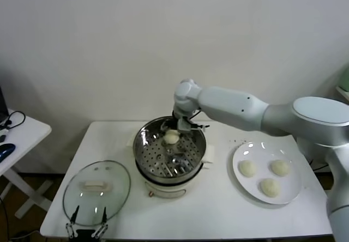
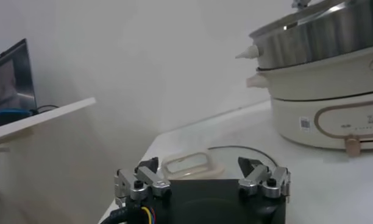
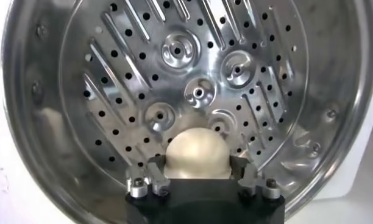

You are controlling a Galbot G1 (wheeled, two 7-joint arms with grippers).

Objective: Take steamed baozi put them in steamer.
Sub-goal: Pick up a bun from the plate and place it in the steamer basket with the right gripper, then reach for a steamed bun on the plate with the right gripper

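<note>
**Bun released at the far side of the basket**

Nearest the head camera, the left gripper (image 1: 85, 230) idles open by the glass lid (image 1: 96, 192). Over the steamer (image 1: 146, 150), the right gripper (image 3: 200, 180) stands open, a baozi (image 3: 196, 152) between its fingers, on the perforated floor. Three baozi (image 1: 269, 187) wait on the plate (image 1: 291, 192), rightward, nearer this arm.

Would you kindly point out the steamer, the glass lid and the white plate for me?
steamer (image 1: 146, 146), head view, on its shiny left wall.
glass lid (image 1: 82, 198), head view, on the clear glass left of its handle.
white plate (image 1: 292, 185), head view, on its bare right rim.
</note>
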